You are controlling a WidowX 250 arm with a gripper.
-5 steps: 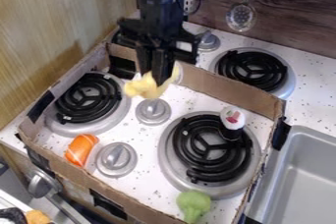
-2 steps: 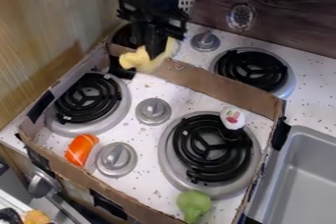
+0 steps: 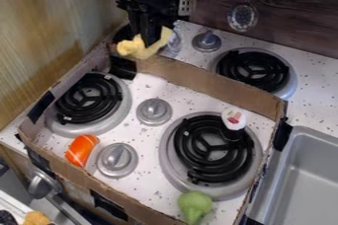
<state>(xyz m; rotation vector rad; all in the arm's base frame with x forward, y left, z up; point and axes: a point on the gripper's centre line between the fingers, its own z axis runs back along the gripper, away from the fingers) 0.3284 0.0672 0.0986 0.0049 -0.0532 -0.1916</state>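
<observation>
1. The black two-finger claw [image 3: 147,41] hangs at the upper left of the view, gripping a pale yellow, soft-looking, irregular piece [image 3: 132,48] between its fingertips.
2. The yellow piece lies right at the tips, crosswise to the downward-pointing claw. Its long axis slants from a lumpy end at lower left to a thinner end at upper right, so it sticks out on both sides. Something translucent [image 3: 174,42] shows just beside the upper-right end; I cannot tell whether they touch.
3. Claw and piece appear raised over the far left corner of the brown cardboard border [image 3: 214,89], which rings part of the white speckled surface [image 3: 147,87].
4. Nearer the camera, below them in the view, are a black coil burner [image 3: 89,98] and a round silver knob [image 3: 154,111].
5. Well apart from the claw, inside the border, are an orange object with pale lines [image 3: 81,149], a white-topped dark object [image 3: 233,120] upright at the larger coil burner [image 3: 212,149], and a green broccoli-shaped toy [image 3: 194,204] near the front edge.
</observation>
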